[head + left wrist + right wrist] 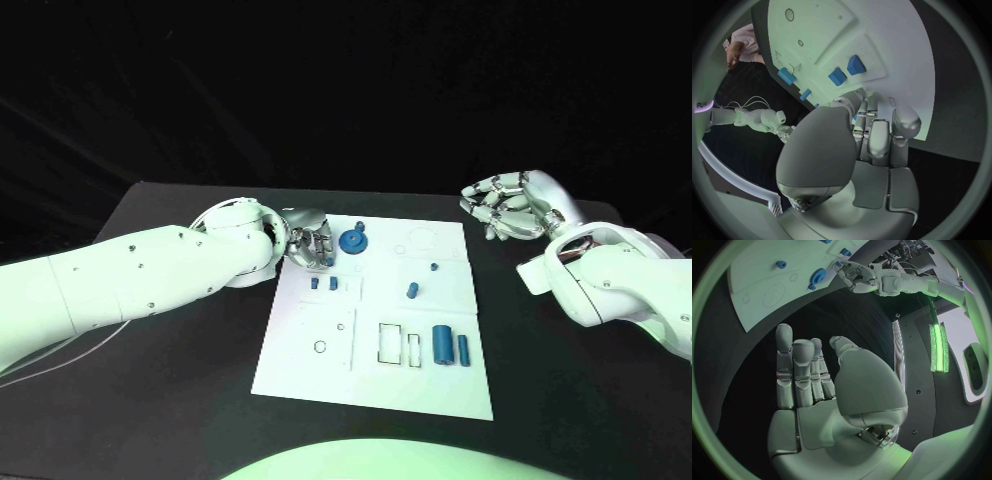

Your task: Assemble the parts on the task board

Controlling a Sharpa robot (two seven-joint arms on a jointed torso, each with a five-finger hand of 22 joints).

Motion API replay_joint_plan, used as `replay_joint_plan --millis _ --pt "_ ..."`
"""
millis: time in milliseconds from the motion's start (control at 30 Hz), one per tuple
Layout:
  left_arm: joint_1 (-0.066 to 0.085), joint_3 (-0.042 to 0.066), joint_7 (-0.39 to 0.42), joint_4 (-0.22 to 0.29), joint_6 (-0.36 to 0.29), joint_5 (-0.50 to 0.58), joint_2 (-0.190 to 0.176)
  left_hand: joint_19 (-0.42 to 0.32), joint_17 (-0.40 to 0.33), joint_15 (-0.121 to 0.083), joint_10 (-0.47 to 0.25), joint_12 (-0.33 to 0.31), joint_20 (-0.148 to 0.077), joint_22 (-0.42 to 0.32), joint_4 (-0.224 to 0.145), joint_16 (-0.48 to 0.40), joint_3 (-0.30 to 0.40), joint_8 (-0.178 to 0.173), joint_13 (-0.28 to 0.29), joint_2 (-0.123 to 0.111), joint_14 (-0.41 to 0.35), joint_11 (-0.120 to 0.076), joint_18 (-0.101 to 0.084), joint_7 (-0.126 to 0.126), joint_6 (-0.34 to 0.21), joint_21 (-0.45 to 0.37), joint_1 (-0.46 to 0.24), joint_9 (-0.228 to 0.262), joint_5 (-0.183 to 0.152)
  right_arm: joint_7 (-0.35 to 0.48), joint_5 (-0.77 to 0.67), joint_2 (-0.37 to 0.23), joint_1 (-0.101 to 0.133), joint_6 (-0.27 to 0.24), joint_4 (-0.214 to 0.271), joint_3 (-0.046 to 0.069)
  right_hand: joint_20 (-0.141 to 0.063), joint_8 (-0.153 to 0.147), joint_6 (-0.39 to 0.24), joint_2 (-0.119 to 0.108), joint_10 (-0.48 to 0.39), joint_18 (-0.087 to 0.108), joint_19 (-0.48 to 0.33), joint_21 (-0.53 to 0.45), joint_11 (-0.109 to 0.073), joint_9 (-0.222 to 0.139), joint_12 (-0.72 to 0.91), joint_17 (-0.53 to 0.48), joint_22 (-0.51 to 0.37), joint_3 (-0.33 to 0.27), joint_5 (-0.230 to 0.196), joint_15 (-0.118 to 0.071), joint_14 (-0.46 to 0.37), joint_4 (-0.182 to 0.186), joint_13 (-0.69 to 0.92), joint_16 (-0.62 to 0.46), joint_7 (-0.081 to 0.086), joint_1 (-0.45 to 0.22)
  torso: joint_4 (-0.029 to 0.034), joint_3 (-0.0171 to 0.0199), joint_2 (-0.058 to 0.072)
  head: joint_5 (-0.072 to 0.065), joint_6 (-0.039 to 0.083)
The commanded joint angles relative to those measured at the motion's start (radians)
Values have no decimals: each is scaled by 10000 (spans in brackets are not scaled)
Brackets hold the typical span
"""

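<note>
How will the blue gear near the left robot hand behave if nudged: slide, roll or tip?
The gear seems to lie flat on the board, so it should slide, not roll. It looks like small rigid plastic, probably light. The left robot hand sits right beside it; contact cannot be told.

White task board (433,385), blue parts (443,346), black table (159,400), silver left hand (307,242), white arms (130,280)

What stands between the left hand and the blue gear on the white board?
Nothing visible: the left hand sits at the board's left edge, right beside the blue gear, with no part between them.
</note>
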Motion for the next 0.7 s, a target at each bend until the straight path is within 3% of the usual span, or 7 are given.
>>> replay_joint_plan --millis 33,333,433,500,600,700 --pt "1 5 -46 18 87 32 5 -53 -20 68 8 -78 24 3 -19 -36 58 -106 -11 -16 -23 85 -174 0 -109 -41 -132 -41 31 76 -74 0 -6 78 12 1 8 45 -52 -13 -55 92 -27 -28 -16 16 64 12 12 64 60 3 -5 22 -12 10 24 93 2 -5 -1 0 1" --pt "1 5 -84 17 36 49 -42 -69 -71 93 -2 -138 36 -14 -29 -47 109 -324 -8 -62 -41 121 -170 68 -362 -55 -172 -156 33 46 -113 3 -6 126 -12 1 9 46 -91 -38 -82 107 -57 -128 -15 10 72 -46 -48 76 68 4 -26 -7 -26 -68 27 130 1 -1 2 4 1" --pt "1 6 -40 31 -104 93 -116 -81 -103 116 -4 -162 50 -31 -40 -56 136 -429 -3 -90 -53 149 -167 109 -488 -68 -181 -218 32 -196 -302 2 -6 478 -40 1 9 57 -148 -81 -307 111 -66 -182 4 5 -109 -20 -63 187 -7 12 -47 -172 -148 -96 50 352 -5 1 -2 -4 13" --pt "1 7 42 45 -267 189 -178 -91 -145 125 1 -169 57 -48 -43 -71 146 -482 1 -106 -66 159 -163 129 -558 -80 -187 -248 32 -399 -540 9 -6 807 -67 1 6 66 -174 -111 -538 78 46 15 20 2 -438 240 87 294 -244 16 45 -309 -363 132 76 529 -6 -1 -4 -34 13" --pt "3 11 271 92 -646 562 -329 -263 -446 167 -120 -254 73 -346 -22 -210 156 -547 -22 -147 -180 215 -98 171 -633 -290 -233 -293 33 -815 -1335 39 -6 1584 -122 1 -14 -36 -175 -174 -715 -127 725 1267 44 -60 -1540 1123 973 636 -1216 53 442 -645 -1216 1018 172 938 -15 -9 -8 -96 33" --pt "9 24 539 154 -1118 1299 -516 -434 -942 206 -256 -338 96 -626 -15 -450 218 -525 -53 -122 -377 262 -38 198 -553 -499 -230 -303 38 -1225 -2363 68 -7 2417 -149 1 -7 -197 59 -314 -623 -336 1314 2575 137 -144 -2874 1805 1929 1037 -1512 48 693 -963 -2315 1747 153 1218 -3 -2 -17 -222 22"
